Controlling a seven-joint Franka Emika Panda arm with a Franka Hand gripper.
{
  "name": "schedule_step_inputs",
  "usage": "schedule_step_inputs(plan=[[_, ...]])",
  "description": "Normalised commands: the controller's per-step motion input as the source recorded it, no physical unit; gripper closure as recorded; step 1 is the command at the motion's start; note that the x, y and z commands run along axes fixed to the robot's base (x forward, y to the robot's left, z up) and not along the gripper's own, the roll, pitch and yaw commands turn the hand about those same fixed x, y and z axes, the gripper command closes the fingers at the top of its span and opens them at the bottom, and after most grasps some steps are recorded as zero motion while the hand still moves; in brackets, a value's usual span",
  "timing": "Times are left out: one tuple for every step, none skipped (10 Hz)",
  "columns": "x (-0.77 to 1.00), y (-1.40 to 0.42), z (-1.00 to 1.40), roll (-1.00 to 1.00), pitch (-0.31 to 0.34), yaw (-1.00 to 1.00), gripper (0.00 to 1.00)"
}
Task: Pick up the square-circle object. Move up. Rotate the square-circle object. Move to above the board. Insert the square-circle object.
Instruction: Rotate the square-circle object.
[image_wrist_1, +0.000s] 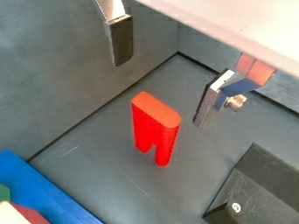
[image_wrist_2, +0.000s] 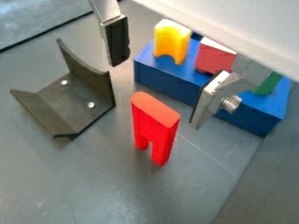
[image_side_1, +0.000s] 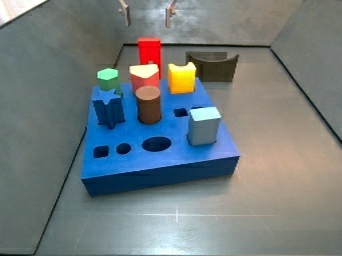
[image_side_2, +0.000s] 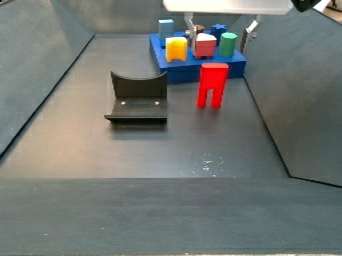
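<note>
The square-circle object (image_wrist_2: 155, 129) is a bright red tall block with a notch in its base. It stands upright on the grey floor between the board (image_wrist_2: 176, 83) and the fixture (image_wrist_2: 65, 101). In the first side view it (image_side_1: 148, 50) (image_side_2: 213, 85) is just behind the board's far edge. My gripper (image_wrist_1: 163, 72) hangs open above it, one finger on each side of the block (image_wrist_1: 155, 127), touching nothing. The fingers (image_wrist_2: 115, 39) are well apart. The board (image_side_1: 160, 150) is a thick blue slab with holes in its top.
Several pegs stand in the board: a yellow-orange block (image_side_1: 182, 75), a brown cylinder (image_side_1: 148, 103), a green piece (image_side_1: 108, 75) and a pale blue cube (image_side_1: 203, 125). The dark fixture (image_side_2: 136, 98) sits on the floor beside the red block. Grey walls enclose the floor.
</note>
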Motion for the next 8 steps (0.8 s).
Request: schedule_step_inputs(plan=[[0.00, 0.00, -1.00, -0.02, 0.048, 0.15, 0.00], [0.00, 0.00, -1.00, -0.02, 0.044, 0.10, 0.00], [0.03, 0.01, -1.00, -0.01, 0.001, 0.06, 0.00], [0.04, 0.01, -1.00, 0.00, -0.009, 0.05, 0.00], [0.04, 0.00, -0.85, 0.01, -0.021, 0.04, 0.00], [0.04, 0.00, -0.74, 0.01, -0.024, 0.04, 0.00], [0.04, 0.00, -0.55, 0.02, -0.021, 0.04, 0.00], [0.04, 0.01, -0.45, 0.03, -0.022, 0.03, 0.00]])
